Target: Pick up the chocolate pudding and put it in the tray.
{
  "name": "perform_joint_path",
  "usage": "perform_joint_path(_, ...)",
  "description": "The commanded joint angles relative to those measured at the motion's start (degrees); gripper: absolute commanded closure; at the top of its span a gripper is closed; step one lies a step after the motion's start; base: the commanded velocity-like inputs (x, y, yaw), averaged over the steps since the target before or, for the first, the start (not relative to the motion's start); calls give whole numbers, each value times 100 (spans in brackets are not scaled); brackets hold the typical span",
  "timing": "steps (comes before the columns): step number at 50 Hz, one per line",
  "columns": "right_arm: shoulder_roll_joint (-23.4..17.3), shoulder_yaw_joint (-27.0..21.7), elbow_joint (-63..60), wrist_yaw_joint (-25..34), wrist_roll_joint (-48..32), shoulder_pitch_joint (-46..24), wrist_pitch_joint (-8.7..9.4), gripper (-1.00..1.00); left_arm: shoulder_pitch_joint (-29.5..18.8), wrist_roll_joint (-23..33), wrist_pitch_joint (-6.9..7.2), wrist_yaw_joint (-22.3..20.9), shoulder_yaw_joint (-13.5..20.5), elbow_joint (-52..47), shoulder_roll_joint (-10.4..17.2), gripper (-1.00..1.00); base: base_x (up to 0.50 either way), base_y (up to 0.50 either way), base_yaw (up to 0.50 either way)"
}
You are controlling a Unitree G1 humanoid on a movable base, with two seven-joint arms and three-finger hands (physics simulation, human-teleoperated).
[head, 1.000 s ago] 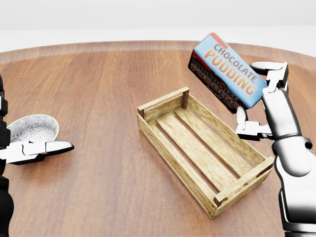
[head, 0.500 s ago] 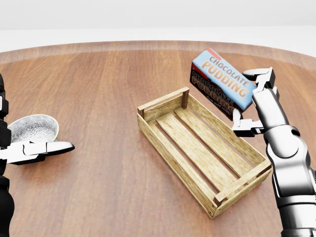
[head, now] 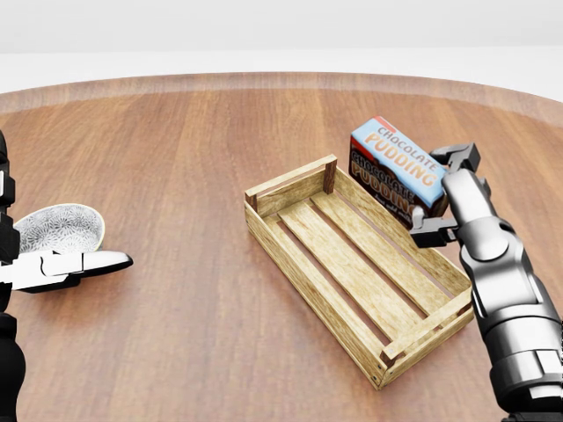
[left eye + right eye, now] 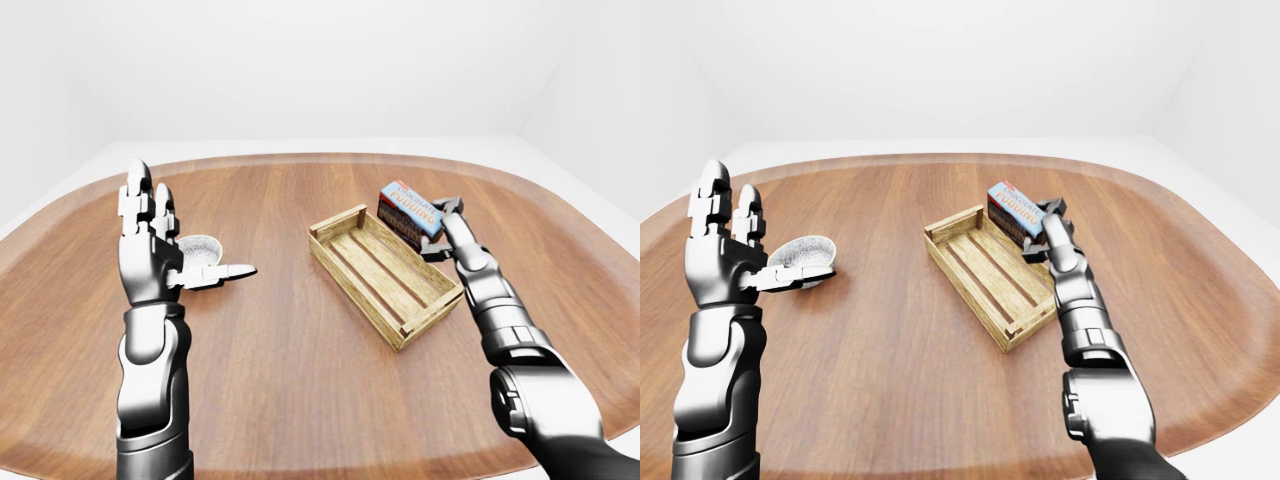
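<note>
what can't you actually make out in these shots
- Whether the chocolate pudding box rests on the tray wall or hangs just above it: no view shows the contact.
- The box's end inside the right hand: hidden by the fingers in all views.
- Most of the bowl in the head view: cut by the left edge and crossed by the left hand.
- Small print on the box: too small.

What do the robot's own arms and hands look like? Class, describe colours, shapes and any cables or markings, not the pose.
Both arms are glossy silver-grey metal, built from rounded, cylinder-like segments with darker black bands at the joints. The left hand and right hand are blocky, with three segmented fingers each, silver with black tips and knuckle parts. No cables, sleeves or printed markings show.
</note>
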Motion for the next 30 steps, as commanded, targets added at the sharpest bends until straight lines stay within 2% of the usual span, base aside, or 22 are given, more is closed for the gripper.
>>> perform_joint_path(1,7,23,759,-195,345,-347,0,100,-15,-221,0,-51,67,39,-24,-100,0,0,0)
perform_joint_path(13,92,87,1499,-341,350,-603,0,100,-5,-226,0,-53,70,52,-26,-100,0,0,0)
perform_joint_path(30,171,114,1923,-429,345,-724,0,100,-8,-233,0,-53,74,51,-23,-100,0,0,0)
